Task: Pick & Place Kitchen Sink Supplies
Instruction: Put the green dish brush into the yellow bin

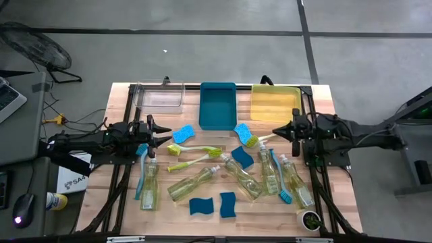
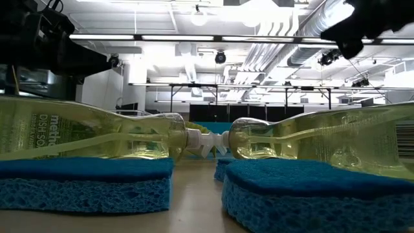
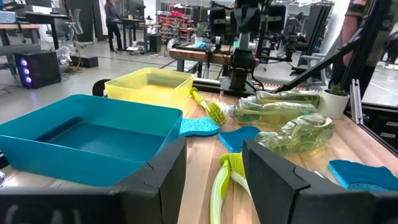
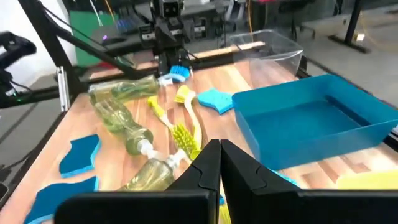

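Wooden surface: three bins along its far edge, namely clear bin, teal bin, yellow bin.

Soap bottles: several, lying on their sides at mid-surface.

Dish brushes: lime-green and blue, scattered among the bottles.

Blue sponges: two near the front edge, others near the teal bin.

Left gripper: fingers parted, empty, above the brushes.

Right gripper: fingers closed, empty, before the yellow bin.

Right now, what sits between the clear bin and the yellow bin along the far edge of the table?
The teal bin sits between the clear bin and the yellow bin, as the high view shows; nothing else shows in that row.
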Tool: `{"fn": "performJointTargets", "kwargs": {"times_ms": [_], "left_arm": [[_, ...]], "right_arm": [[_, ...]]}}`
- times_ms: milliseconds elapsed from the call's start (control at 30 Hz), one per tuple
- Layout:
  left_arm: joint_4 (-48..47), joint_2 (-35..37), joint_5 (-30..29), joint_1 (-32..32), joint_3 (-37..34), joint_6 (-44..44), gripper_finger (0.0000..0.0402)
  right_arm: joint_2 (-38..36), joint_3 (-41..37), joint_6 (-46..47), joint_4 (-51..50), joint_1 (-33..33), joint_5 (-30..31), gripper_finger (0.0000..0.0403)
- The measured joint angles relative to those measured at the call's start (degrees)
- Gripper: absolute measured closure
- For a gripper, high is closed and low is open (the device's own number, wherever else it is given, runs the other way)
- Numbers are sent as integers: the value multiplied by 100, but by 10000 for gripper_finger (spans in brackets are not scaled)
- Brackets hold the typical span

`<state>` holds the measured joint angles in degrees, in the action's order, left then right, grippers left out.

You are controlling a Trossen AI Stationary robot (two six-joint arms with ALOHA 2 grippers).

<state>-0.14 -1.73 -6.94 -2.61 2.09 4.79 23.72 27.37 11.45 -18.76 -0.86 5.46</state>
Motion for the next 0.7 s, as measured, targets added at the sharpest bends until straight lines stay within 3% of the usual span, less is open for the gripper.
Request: {"fn": "performJointTargets", "kwargs": {"times_ms": [500,700], "left_arm": [[0,2,0,0,0,-1,247],[0,1,0,2,0,1,247]], "right_arm": [[2404,2066,205,-2097,-165,-57,390],[2849,2293,171,-2676,-395,-672,377]]}}
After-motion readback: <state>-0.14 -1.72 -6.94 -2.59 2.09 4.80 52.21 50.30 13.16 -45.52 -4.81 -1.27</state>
